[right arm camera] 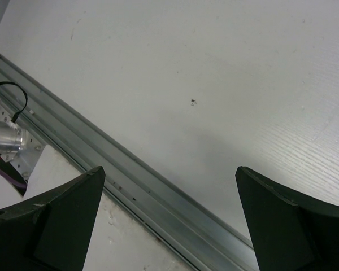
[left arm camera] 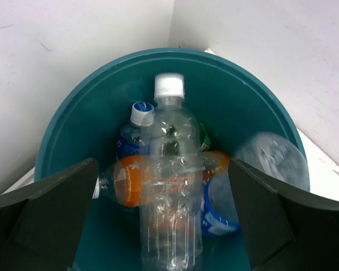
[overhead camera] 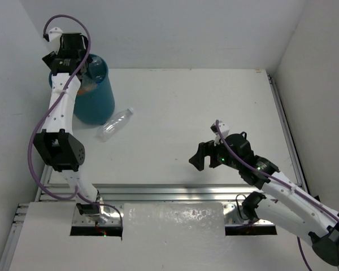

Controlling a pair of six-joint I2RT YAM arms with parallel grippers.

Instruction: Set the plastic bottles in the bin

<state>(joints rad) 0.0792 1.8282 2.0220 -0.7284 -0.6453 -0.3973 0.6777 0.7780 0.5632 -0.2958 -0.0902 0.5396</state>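
Left gripper [left arm camera: 163,186]: we found it spread wide over the bin [left arm camera: 68,124], clear bottle [left arm camera: 170,130] loose between. Right gripper [right arm camera: 169,186]: open, empty. Remaining bottle [overhead camera: 115,125] lay beside the bin; we judged it light, crushable, slick; grasp mid-body.

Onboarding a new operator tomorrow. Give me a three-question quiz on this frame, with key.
1. True or false: the left gripper is clamped on the clear bottle between its fingers.
2. How many bottles lie on the table outside the bin?
3. The right gripper hangs over: A) the bin, B) bare table, C) a bottle.
Key: 1 false, its jaws stand wide of it; 2 one, the loose bottle; 3 B.
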